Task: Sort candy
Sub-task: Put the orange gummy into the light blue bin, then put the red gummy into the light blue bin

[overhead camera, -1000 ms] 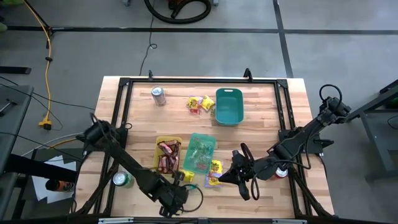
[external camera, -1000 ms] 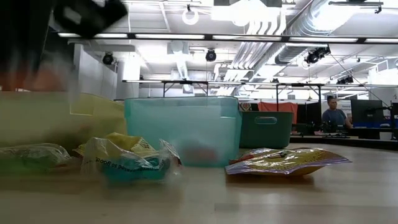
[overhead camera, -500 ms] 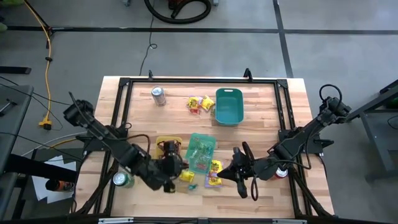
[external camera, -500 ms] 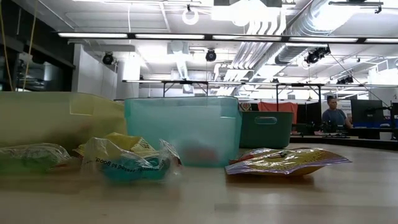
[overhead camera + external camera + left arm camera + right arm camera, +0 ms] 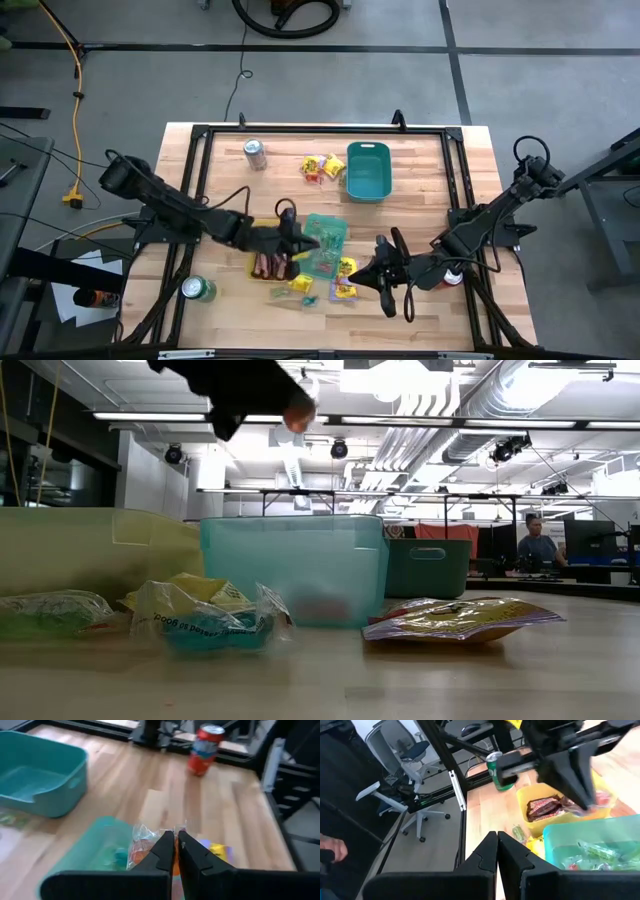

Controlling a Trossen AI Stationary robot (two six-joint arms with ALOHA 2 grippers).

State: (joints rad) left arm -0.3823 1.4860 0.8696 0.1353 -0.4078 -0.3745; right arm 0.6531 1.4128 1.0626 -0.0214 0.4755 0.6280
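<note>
Left end effector (image 5: 305, 238) is up over the gap between the yellow tray (image 5: 258, 233) and the light teal tray (image 5: 325, 243), fingers closed on a small orange-red wrapped candy (image 5: 141, 851) (clear wrapper ends stick out either side in the left wrist view). The low view shows it high off the table (image 5: 420, 190).

Right end effector (image 5: 352, 276) is parked high, to the right of the loose pile near the table's front edge; fingers pressed together, holding nothing that I can see.

Where the candy is:
- red-brown bars (image 5: 270, 263) in the yellow tray
- small pale pieces (image 5: 322, 252) in the light teal tray
- yellow packets (image 5: 345, 268) and a few small pieces loose on the table near the front
- another small pile (image 5: 321, 167) far side, just left of the dark teal tray (image 5: 368, 170)

Step in hand, as I read it: drop this piece into the light teal tray with the other small ones.

How to do it well:
- centre over the tray's open interior, not over the rim; I'm near its left edge now
- come down below rim height before opening, since a light wrapped piece can bounce or drift
- open fully; a wrapper tail can cling to a finger
- lift straight up, clear of the tray wall

Cans (image 5: 255, 153) sit well away from the path.
</note>
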